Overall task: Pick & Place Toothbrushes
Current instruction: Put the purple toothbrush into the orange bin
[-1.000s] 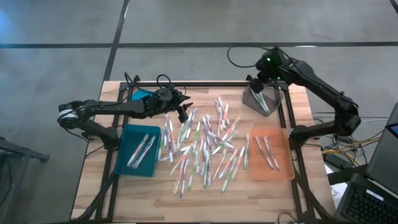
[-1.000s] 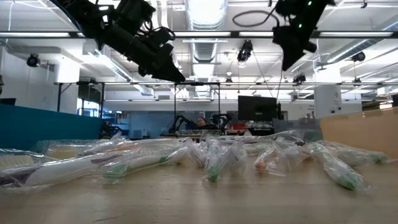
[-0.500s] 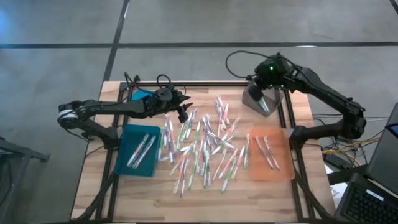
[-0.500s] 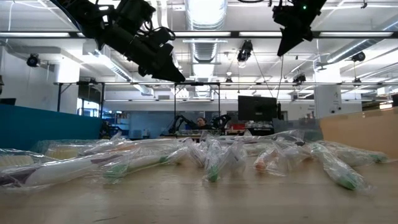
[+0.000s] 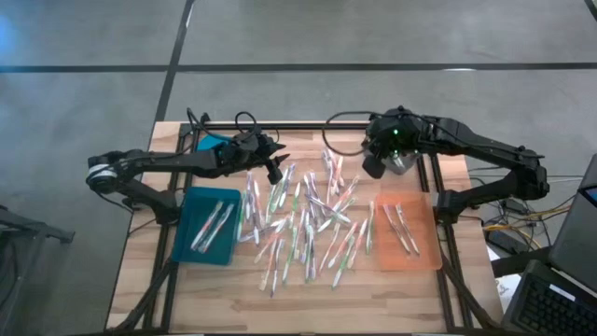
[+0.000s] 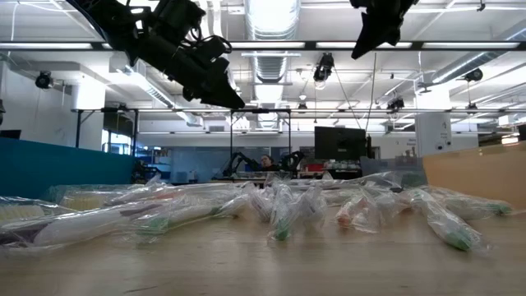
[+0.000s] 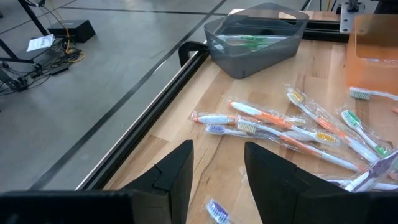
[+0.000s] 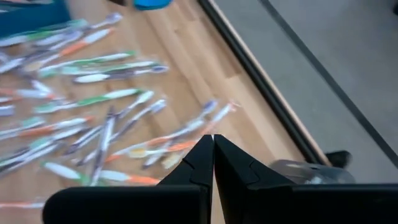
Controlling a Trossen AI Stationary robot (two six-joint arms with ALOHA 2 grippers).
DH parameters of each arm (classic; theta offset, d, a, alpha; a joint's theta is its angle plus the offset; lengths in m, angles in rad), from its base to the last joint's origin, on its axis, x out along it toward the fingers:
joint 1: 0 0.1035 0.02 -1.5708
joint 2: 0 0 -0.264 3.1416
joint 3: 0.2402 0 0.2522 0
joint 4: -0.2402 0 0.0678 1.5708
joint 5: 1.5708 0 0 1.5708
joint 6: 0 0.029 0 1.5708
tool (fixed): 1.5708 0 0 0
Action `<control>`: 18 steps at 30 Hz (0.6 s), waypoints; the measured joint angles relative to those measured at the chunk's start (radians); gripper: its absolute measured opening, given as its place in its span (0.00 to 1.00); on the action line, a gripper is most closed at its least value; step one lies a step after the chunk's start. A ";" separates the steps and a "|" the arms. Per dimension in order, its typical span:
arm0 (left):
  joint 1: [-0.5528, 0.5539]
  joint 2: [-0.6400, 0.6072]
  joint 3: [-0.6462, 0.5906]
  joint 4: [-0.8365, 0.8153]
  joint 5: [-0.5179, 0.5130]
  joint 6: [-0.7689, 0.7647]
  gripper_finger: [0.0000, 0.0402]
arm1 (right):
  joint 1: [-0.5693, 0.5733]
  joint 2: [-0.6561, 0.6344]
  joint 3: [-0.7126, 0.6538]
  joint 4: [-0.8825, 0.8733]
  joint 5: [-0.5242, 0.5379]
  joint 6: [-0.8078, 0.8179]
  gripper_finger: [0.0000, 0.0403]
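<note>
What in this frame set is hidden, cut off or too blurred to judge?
- Grey bin, high view: mostly covered by the right arm; contents unseen there.
- Right claw, low view: upper part cut off by the top edge.
- Toothbrushes, right wrist view: blurred, no detail.
- Teal tray, high view: brush count too small to tell.

An open lab hall: exposed ceiling ducts (image 6: pixel 267 62), monitors (image 6: pixel 337 141), concrete floor (image 5: pixel 280 33).
</note>
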 joint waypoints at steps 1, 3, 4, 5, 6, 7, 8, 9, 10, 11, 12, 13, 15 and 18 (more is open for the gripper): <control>0.000 0.000 0.000 0.000 0.000 0.000 0.37 | 0.019 0.000 0.000 0.007 0.000 0.010 0.02; 0.000 0.000 0.000 0.000 0.000 0.000 0.37 | 0.054 0.000 -0.003 0.033 0.001 0.021 0.02; 0.000 0.000 0.000 0.000 0.000 0.000 0.37 | 0.071 0.000 -0.005 0.045 0.002 0.023 0.02; 0.000 0.000 0.000 0.000 0.000 0.000 0.37 | 0.087 0.000 -0.007 0.053 0.002 0.024 0.02; 0.000 0.000 0.000 0.000 0.000 0.000 0.37 | 0.102 0.000 -0.008 0.058 0.002 0.024 0.02; 0.000 0.000 0.000 0.000 0.000 0.000 0.37 | 0.115 0.000 -0.012 0.068 0.002 0.024 0.02; 0.000 0.000 0.000 0.000 0.000 0.000 0.37 | 0.128 0.000 -0.015 0.082 0.002 0.029 0.02; 0.000 0.000 0.000 0.000 0.000 0.000 0.37 | 0.140 0.000 -0.019 0.096 0.002 0.038 0.02; 0.000 0.000 0.000 0.000 0.000 0.000 0.37 | 0.151 0.000 -0.025 0.111 0.002 0.045 0.02; 0.000 0.000 0.000 0.000 0.000 0.000 0.37 | 0.161 0.000 -0.032 0.124 0.002 0.049 0.02; 0.000 0.000 0.000 0.000 0.000 0.000 0.37 | 0.171 0.000 -0.041 0.139 0.003 0.052 0.02; 0.000 0.000 0.000 0.000 0.000 0.000 0.37 | 0.181 0.000 -0.052 0.159 0.002 0.054 0.02; 0.000 0.000 0.000 0.000 0.000 0.000 0.37 | 0.196 0.000 -0.073 0.191 0.002 0.054 0.02; 0.000 0.000 0.000 0.000 0.000 0.000 0.37 | 0.210 0.000 -0.106 0.236 0.003 0.070 0.02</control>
